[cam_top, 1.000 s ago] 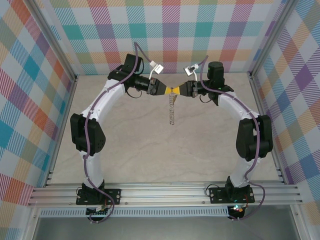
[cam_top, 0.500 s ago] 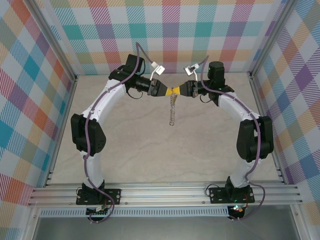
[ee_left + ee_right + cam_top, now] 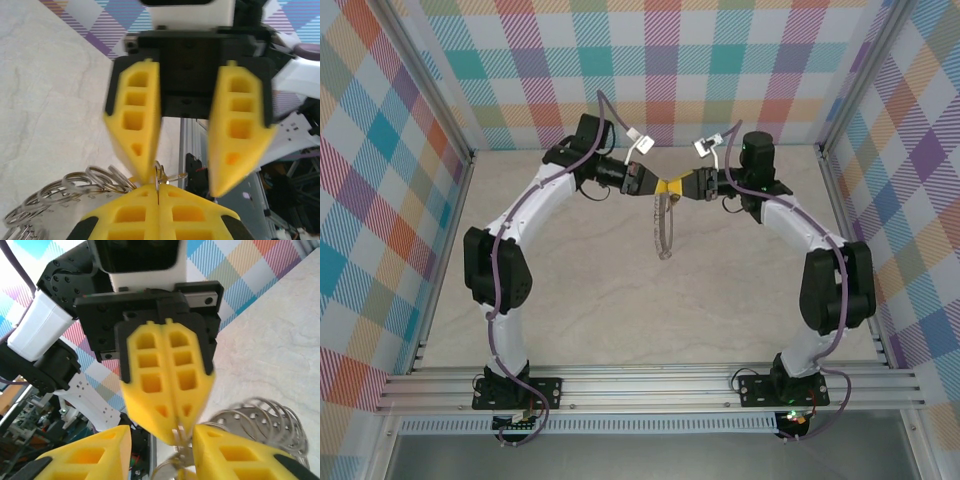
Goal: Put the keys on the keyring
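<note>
Silvery-grey metal, the keyring [image 3: 664, 228] is hanging as a limp chain of linked loops from the spot where the two pincers are meeting, above the far middle of the table [image 3: 580, 300].

Top view: the left pincer [image 3: 660, 185] and the right pincer [image 3: 678, 187] are facing each other tip to tip. Whether the chain's lower end is touching the table cannot be told from this angle.

Left wrist view: the left pincer's yellow pads [image 3: 135, 220] are pressing flat together, clenched on a thin loop at the top end of the keyring. Its remaining loops are trailing off to the lower left. Opposite, the right pincer's fingers [image 3: 135, 125] are standing clearly apart, released, with one tip just beside the pinched loop.

Right wrist view: the right pincer's own fingers [image 3: 240, 455] are flanking the clenched left tips and gripping nothing, while the loops are fanning out at the right. The key cannot be made out; anything that small and yellow is getting lost among the pads.

Handling, as a judgement: the keyring is looking light, hard and slippery, with each loop stiff but the chain floppy, so it is likely to swing with any motion. Taking hold at the end loop, close beside the present pinch, is looking safest. The tiny key is calling for a grip on its plastic head.
</note>
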Available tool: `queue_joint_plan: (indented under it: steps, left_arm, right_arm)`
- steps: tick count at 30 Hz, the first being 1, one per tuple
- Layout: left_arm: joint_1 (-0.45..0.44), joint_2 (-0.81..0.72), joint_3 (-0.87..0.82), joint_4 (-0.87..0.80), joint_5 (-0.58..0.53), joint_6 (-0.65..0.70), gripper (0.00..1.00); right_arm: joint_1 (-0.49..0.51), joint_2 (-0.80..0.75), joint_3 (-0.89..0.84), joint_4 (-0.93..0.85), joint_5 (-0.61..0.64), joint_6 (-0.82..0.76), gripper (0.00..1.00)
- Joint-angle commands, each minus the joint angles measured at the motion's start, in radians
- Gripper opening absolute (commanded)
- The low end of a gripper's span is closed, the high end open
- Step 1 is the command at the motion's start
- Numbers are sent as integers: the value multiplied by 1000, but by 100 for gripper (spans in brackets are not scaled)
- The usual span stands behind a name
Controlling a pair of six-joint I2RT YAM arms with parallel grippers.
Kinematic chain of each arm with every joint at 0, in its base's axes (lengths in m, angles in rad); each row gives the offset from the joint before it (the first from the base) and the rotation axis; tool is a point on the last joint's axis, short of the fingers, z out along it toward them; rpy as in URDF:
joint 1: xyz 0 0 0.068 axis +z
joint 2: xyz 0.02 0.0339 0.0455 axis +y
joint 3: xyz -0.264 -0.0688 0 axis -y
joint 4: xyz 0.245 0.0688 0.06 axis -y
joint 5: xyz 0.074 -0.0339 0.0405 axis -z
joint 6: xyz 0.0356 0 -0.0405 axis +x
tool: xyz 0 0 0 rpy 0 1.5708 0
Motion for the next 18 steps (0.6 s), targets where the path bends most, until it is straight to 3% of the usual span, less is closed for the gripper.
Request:
queue_joint_plan:
  steps: [1, 13, 18]
  left_arm:
    - [-7, -110, -63, 193, -55, -101, 0]
    - [-8, -264, -234, 459, -158, -205, 0]
    - [-15, -284, -228, 470, -159, -210, 0]
  right_arm:
    - [1, -83, -67, 144, 56, 64, 39]
    - [4, -277, -275, 240, 356, 132, 47]
    - [22, -302, -264, 221, 377, 98, 51]
